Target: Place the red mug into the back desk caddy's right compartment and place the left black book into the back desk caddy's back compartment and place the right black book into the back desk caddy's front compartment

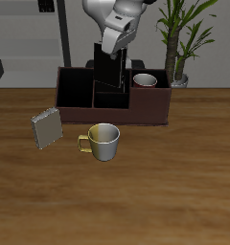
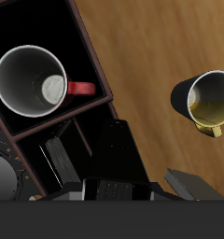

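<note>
Black book (image 1: pixel 109 65) | clamped in gripper (image 1: pixel 114 48), upright over back desk caddy (image 1: pixel 155 113) | red mug (image 2: pixel 32 82) inside

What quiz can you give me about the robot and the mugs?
1. True or false: the red mug stands on the table, outside the caddy.
2. What does the hand hold? A: a spoon. B: a black book. C: a plate.
3. Fill in: on the table, near the cream mug, there is a ____ book.

Key: 1 false, it is inside the caddy. 2 B. 3 grey book.
</note>
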Controlling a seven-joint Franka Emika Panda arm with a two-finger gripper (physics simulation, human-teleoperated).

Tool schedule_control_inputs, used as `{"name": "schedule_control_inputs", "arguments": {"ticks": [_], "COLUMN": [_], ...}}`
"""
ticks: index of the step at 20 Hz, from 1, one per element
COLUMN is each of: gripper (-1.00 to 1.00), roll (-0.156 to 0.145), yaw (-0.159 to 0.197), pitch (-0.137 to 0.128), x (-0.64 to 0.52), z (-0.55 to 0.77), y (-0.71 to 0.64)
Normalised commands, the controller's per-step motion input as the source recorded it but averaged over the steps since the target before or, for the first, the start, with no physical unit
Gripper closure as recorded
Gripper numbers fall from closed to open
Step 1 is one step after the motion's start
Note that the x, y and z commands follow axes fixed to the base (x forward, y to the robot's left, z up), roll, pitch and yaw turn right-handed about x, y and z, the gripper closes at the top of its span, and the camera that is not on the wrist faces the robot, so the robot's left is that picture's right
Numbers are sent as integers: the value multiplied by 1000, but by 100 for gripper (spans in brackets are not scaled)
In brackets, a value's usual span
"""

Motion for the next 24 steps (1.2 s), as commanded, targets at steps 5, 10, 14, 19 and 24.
{"name": "schedule_control_inputs", "arguments": {"ticks": [5, 10, 14, 19, 24], "gripper": [100, 100, 100, 100, 100], "roll": [-27, -4, -7, 0, -14], "yaw": [93, 53, 86, 61, 30], "pitch": [-35, 23, 7, 31, 57], "x": [42, 31, 40, 25, -32], "z": [-24, -109, -242, -212, -201], "y": [-3, 102, 46, -30, -77]}}
